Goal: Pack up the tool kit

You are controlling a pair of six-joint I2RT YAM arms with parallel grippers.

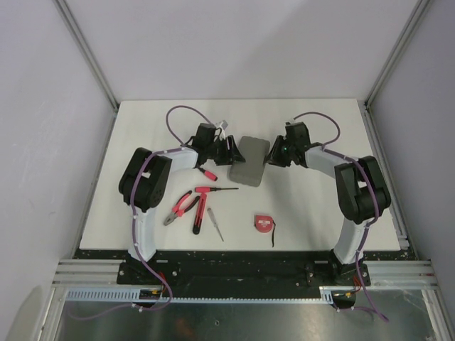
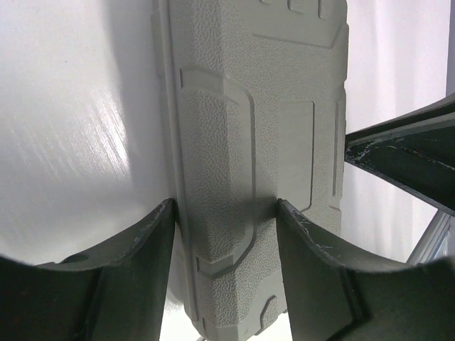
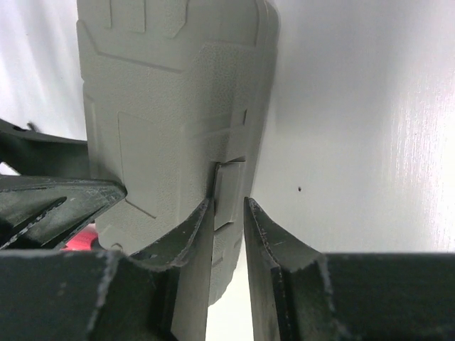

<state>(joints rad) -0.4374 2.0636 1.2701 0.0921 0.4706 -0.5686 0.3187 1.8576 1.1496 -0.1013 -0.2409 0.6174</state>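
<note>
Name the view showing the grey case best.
Top external: the whole closed case lies between the left hand and right hand. Left wrist shows only one end, between that hand's fingers; right wrist shows its latch edge close up.

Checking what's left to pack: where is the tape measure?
In the top view, the tape measure lies near the front edge of the table, right of the thin screwdriver.

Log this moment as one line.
case closed | left gripper holding case | right gripper shut on latch | pliers, screwdrivers, tape measure unpacked
</note>
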